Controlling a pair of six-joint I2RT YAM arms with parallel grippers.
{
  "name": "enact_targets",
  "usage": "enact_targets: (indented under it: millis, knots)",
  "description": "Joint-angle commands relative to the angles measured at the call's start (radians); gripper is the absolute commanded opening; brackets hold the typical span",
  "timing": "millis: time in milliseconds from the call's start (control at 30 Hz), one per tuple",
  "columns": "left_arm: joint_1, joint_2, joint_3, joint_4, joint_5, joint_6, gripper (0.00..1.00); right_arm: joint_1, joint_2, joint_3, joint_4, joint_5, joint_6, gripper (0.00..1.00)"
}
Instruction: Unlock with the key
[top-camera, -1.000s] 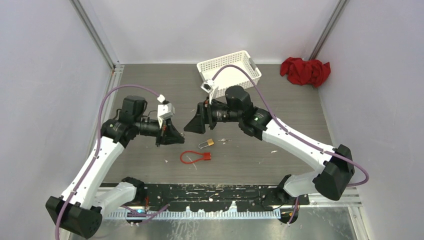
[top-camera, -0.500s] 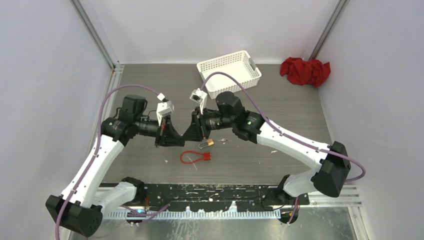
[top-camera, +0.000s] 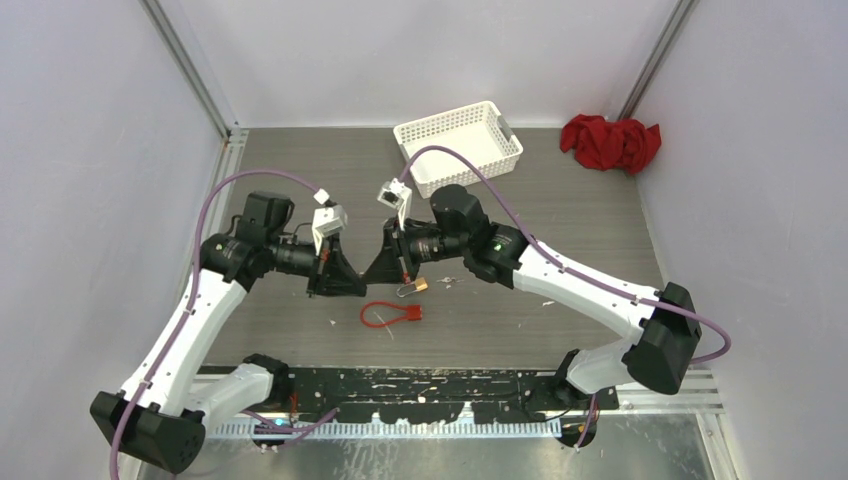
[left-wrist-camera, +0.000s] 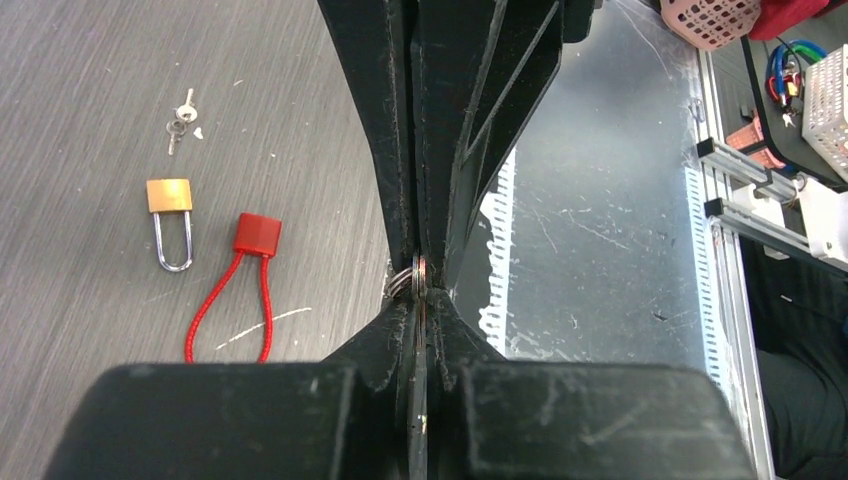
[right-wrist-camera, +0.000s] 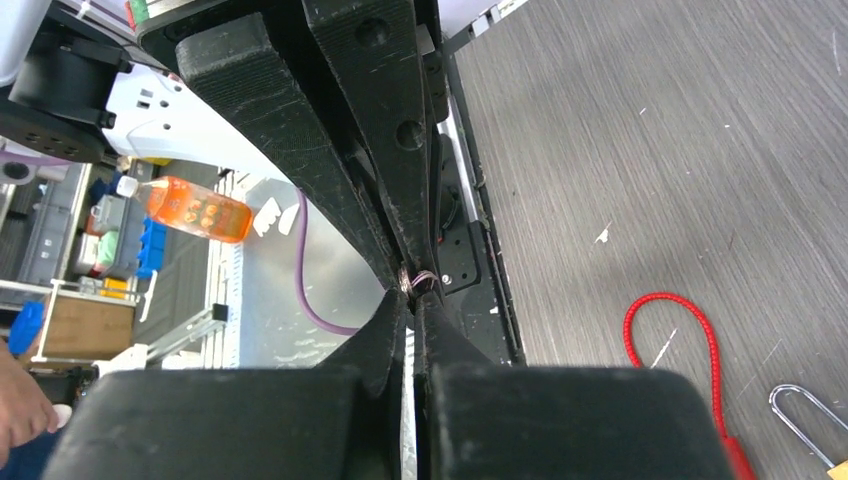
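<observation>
Key handover in mid-air: left claw (left-wrist-camera: 420, 310) and right claw (right-wrist-camera: 409, 305) meet tip to tip, both clenched, seemingly on the key ring (left-wrist-camera: 417, 279). The padlock (top-camera: 412, 287) lies on the surface (top-camera: 560, 220) below. Next, one claw must release.
</observation>
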Motion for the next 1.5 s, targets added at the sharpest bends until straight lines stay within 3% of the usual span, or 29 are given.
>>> enact_targets:
  millis: [0, 100, 267, 433, 700, 867, 967, 1067, 1167, 1467]
  knots:
    - [-0.006, -0.010, 0.039, -0.046, 0.050, 0.010, 0.12, -0.010, -0.027, 0.018, 0.111, 0.023, 0.022, 0.01]
    - [-0.006, -0.011, 0.048, -0.043, 0.044, -0.010, 0.33, -0.010, -0.047, -0.002, 0.126, 0.032, 0.023, 0.01]
    - [-0.006, -0.034, 0.070, -0.067, 0.060, -0.025, 0.44, -0.011, -0.072, -0.032, 0.076, 0.112, -0.005, 0.01]
    - [-0.005, -0.060, 0.065, -0.074, 0.115, -0.037, 0.40, -0.011, -0.090, -0.065, 0.081, 0.111, -0.006, 0.01]
    - [-0.003, -0.039, 0.105, -0.094, 0.134, -0.026, 0.21, -0.012, -0.114, -0.086, 0.072, 0.072, -0.015, 0.01]
    - [-0.003, -0.030, 0.117, -0.103, 0.143, -0.010, 0.14, -0.011, -0.118, -0.096, 0.064, 0.046, -0.018, 0.01]
    - [-0.003, -0.026, 0.124, -0.140, 0.147, 0.024, 0.15, -0.011, -0.120, -0.092, 0.052, 0.046, -0.025, 0.01]
    - [-0.003, -0.019, 0.137, -0.200, 0.149, 0.077, 0.25, -0.011, -0.123, -0.090, 0.045, 0.041, -0.028, 0.01]
    - [-0.003, -0.012, 0.145, -0.233, 0.148, 0.103, 0.27, -0.011, -0.122, -0.085, 0.034, 0.035, -0.033, 0.01]
    - [-0.003, -0.010, 0.144, -0.197, 0.099, 0.078, 0.24, -0.012, -0.126, -0.073, 0.013, 0.020, -0.038, 0.01]
